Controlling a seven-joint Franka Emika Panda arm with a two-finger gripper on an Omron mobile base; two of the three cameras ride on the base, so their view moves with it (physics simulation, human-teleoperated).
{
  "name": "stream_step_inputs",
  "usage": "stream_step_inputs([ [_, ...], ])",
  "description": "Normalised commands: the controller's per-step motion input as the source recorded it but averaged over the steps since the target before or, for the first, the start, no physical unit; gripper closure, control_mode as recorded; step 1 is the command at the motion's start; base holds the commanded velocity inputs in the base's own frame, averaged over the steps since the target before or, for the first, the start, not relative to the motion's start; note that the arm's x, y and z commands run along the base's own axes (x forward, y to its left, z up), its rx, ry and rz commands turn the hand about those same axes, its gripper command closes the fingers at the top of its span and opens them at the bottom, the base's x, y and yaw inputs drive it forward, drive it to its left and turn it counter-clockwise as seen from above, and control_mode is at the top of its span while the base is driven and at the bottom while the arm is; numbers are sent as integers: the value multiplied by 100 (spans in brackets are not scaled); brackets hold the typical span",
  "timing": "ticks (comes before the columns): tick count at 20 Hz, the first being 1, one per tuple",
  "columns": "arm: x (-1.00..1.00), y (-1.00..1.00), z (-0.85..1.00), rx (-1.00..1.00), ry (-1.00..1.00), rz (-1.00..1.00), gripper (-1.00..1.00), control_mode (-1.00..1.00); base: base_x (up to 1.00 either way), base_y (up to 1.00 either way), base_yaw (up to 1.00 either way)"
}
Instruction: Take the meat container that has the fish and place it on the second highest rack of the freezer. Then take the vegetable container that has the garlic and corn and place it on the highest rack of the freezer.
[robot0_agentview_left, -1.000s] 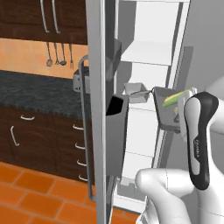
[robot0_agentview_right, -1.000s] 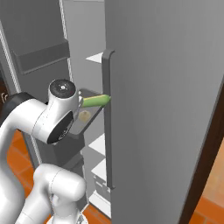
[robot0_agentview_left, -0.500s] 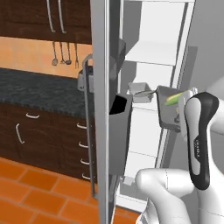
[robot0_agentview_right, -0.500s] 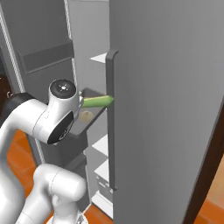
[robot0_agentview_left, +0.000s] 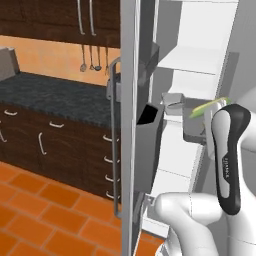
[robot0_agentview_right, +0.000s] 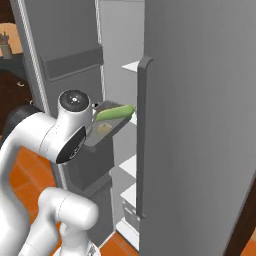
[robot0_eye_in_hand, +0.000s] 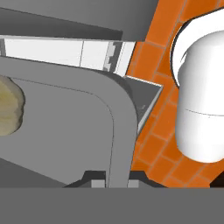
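Since a second ago the base views have shifted a little, so the camera has moved; the tray (robot0_agentview_right: 107, 131) sits a shade higher against the freezer (robot0_agentview_right: 200, 125), and the jaws still clench the tray's rim, the grey wall running up between the two dark tips in the hand view, gripper (robot0_eye_in_hand: 111, 178) at the tray's near edge.

The tray hangs in the air in front of the open freezer compartment, beside the arm's wrist, level with the upper white shelves (robot0_agentview_left: 192, 57) and not resting on any of them; it looks roughly level.

The corn (robot0_agentview_right: 115, 112) lies along the tray's far side, its long axis pointing from the wrist toward the freezer interior, the tip close by the long door handle (robot0_agentview_right: 141, 135) in the right base view; in the left base view its green end juts out above the wrist; the garlic (robot0_eye_in_hand: 8, 109) sits on the tray floor, apart from the clamped rim.
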Motion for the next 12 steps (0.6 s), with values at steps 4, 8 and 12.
stream_step_inputs([
  [4,0,0,0,0,0,0,100,100,0,0,17],
  [8,0,0,0,0,0,0,100,100,7,-23,15],
  [12,0,0,0,0,0,0,100,100,34,-47,12],
])
